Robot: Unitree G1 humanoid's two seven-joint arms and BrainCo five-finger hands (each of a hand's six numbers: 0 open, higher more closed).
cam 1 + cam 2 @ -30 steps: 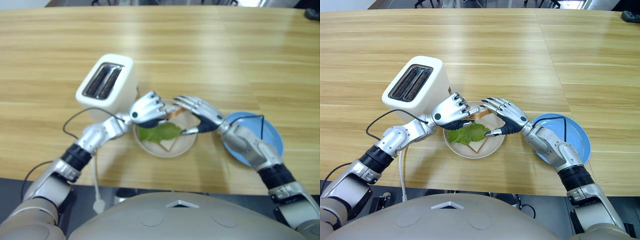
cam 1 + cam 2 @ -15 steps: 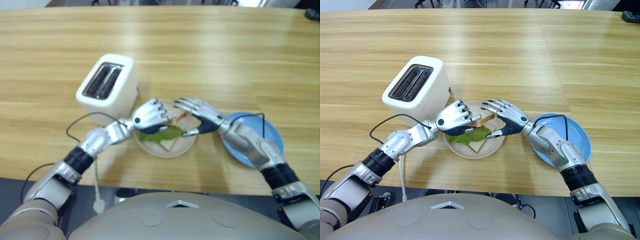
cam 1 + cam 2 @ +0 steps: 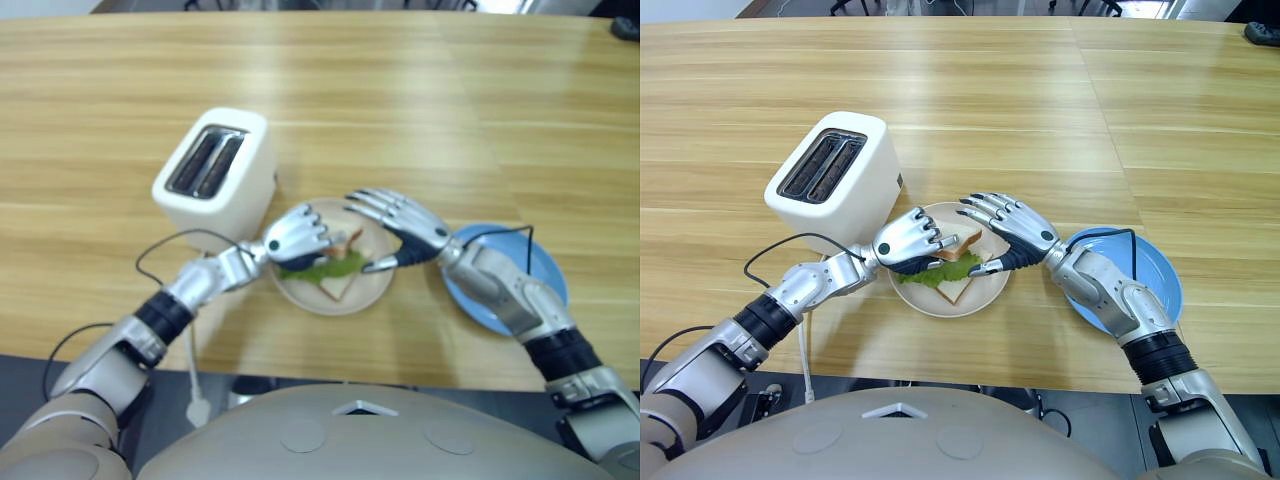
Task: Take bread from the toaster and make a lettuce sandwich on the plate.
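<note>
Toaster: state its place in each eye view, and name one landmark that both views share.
Left eye view: the toaster stands left of centre, just up and left of the beige plate.
Right eye view: the toaster stands left of centre, nearer the picture's left edge, again up and left of the beige plate.
Shared landmark: the blue plate, right of the beige one.

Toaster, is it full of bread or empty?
Empty, it seems: both slots of the toaster look dark, with nothing sticking up. There is bread over on the plate instead.
</note>
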